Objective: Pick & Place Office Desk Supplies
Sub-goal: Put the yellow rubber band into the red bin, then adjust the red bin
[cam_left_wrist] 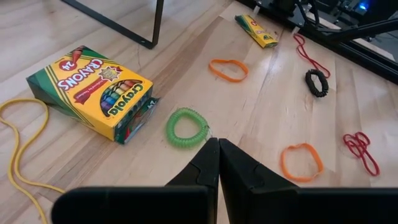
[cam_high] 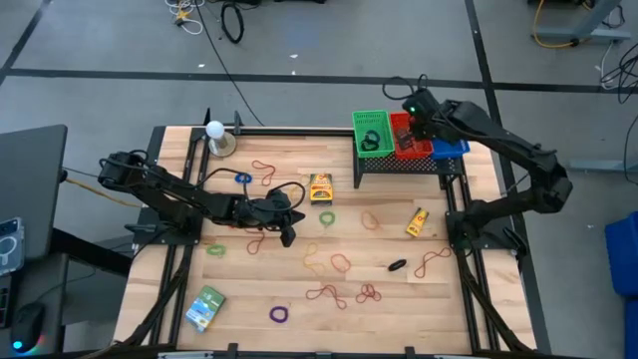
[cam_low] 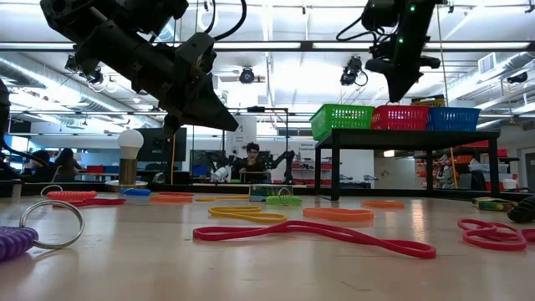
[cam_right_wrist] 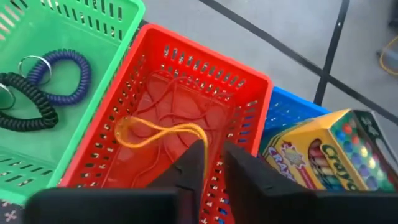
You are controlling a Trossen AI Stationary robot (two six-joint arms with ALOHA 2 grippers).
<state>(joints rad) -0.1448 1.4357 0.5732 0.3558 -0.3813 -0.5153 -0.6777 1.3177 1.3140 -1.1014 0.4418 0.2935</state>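
- The right gripper (cam_right_wrist: 211, 163) hangs over the red basket (cam_right_wrist: 186, 62) on the small black rack at the far right of the table. Its fingers stand a narrow gap apart.
- A yellow rubber band (cam_right_wrist: 158, 134) hangs in a loop just at the tip of one finger, draped down into the red basket; whether the finger is touching it I cannot tell.
- Red rubber bands already lie on the floor of that basket.
- The green basket (cam_right_wrist: 87, 25) beside it holds a dark blue coil ring (cam_right_wrist: 65, 74) and a black coil ring (cam_right_wrist: 25, 106).
- On the other side, the blue basket (cam_right_wrist: 289, 109) carries a yellow crayon box (cam_right_wrist: 323, 155).
- The left gripper (cam_left_wrist: 217, 163) is low over the middle of the wooden table (cam_high: 449, 319), fingers pressed together and empty.
- Just ahead of its tips lies a green coil ring (cam_left_wrist: 186, 127); near that sits a second Crayola box (cam_left_wrist: 93, 90), lying flat.
- Farther out on the table in the left wrist view are two orange rubber bands (cam_left_wrist: 228, 70), a black coil ring on the table (cam_left_wrist: 316, 82), a small yellow packet (cam_left_wrist: 256, 31) and tangled red bands (cam_left_wrist: 360, 149).
- From above, a green-blue packet (cam_high: 205, 308) and a purple ring (cam_high: 279, 314) rest near the front edge.
- The white ball on its round base (cam_high: 216, 135) stands at the far left corner.
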